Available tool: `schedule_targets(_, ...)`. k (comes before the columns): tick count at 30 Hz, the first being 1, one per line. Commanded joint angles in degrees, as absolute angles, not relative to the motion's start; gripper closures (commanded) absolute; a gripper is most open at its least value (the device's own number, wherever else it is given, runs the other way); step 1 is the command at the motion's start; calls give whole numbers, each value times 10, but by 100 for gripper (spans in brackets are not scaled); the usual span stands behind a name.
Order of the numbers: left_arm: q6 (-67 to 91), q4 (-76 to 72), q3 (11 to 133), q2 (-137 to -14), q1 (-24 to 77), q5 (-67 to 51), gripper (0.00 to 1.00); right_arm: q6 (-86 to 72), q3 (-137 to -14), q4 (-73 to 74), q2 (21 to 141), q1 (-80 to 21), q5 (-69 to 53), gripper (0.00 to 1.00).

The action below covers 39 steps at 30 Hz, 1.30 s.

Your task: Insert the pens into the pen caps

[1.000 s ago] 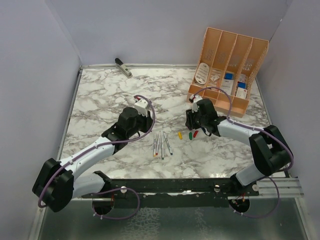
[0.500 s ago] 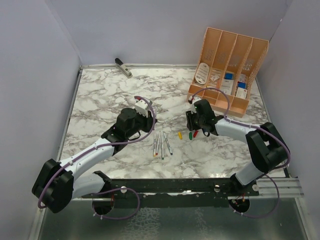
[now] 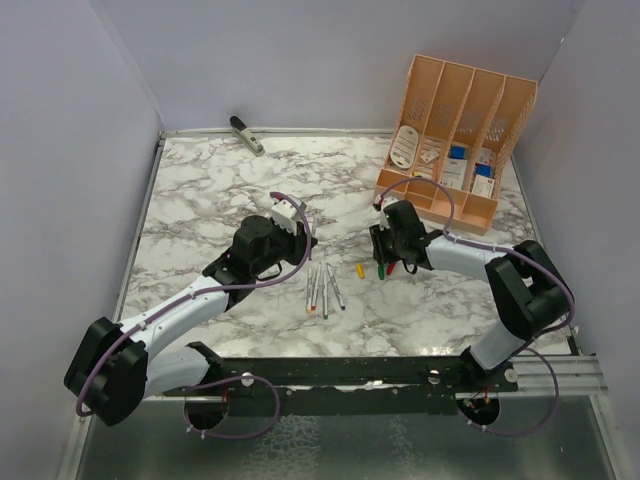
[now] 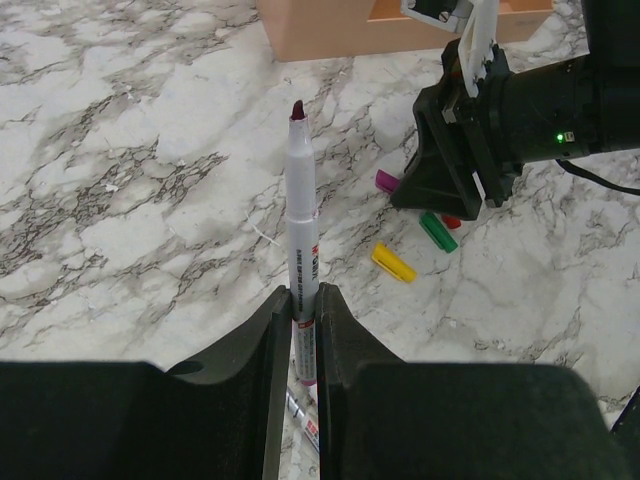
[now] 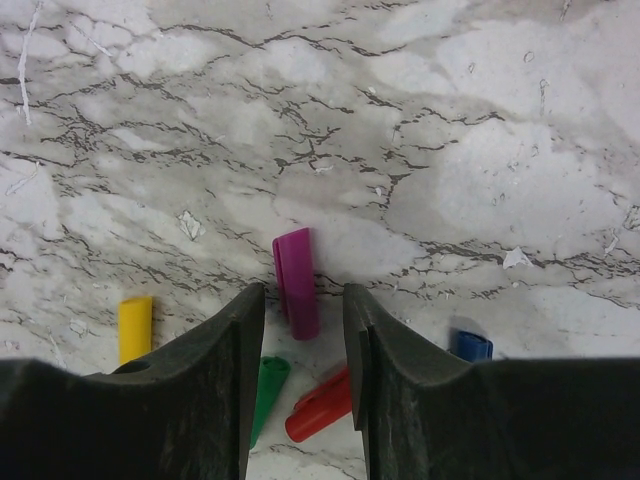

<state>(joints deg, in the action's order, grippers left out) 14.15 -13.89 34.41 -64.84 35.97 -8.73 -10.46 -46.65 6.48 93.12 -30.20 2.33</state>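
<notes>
Found left pincer [image 4: 303, 300] clamped tight on 1 pen [image 4: 301, 200], gripped low on the barrel, with the dark uncapped tip aimed toward the far side of the table. Noted this pen raised over the table [image 3: 200, 200], just above the loose pens [image 3: 325, 288], which lay close together near the table's middle, left of the caps.

Logged right pincer [image 5: 302, 296] at a narrow gap, fingers astride the near end of the purple cap [image 5: 297, 280] with a sliver of marble visible on either side; no grip on it. Saw purple cap lying flat, lengthwise between the fingers.

Marked 4 more caps flat on the table around that pincer: yellow cap [image 5: 135, 325] to the left and apart, green cap [image 5: 266, 390] and red cap [image 5: 320, 405] side by side below the fingers, blue cap [image 5: 470, 345] to the right, partly hidden by the right finger.

Recorded orange file rack [image 3: 455, 140] at far right and grey-black tool [image 3: 246, 135] at the far edge, left.
</notes>
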Motion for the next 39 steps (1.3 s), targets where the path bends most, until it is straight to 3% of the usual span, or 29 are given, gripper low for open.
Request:
schedule_targets(1, 136, -165, 351, -650, 359, -109, 100, -106, -487, 75, 950, -308, 38, 63)
schedule_targets(7, 136, -166, 348, -648, 359, -105, 100, -106, -503, 96, 967, -313, 45, 65)
schedule_targets(11, 136, -167, 347, -649, 359, -103, 100, -106, -518, 116, 984, -314, 52, 74)
schedule_targets(16, 137, -168, 346, -647, 359, -100, 100, -107, -537, 156, 996, -322, 63, 99)
schedule_targets(26, 118, -190, 337, -643, 359, -132, 100, -108, -584, 124, 976, -328, 68, 99)
schedule_targets(34, 110, -239, 317, -632, 359, -201, 100, -95, -611, -66, 920, -328, 17, 99)
schedule_targets(39, 114, -308, 281, -611, 359, -260, 100, -86, -556, -230, 857, -328, -23, 99)
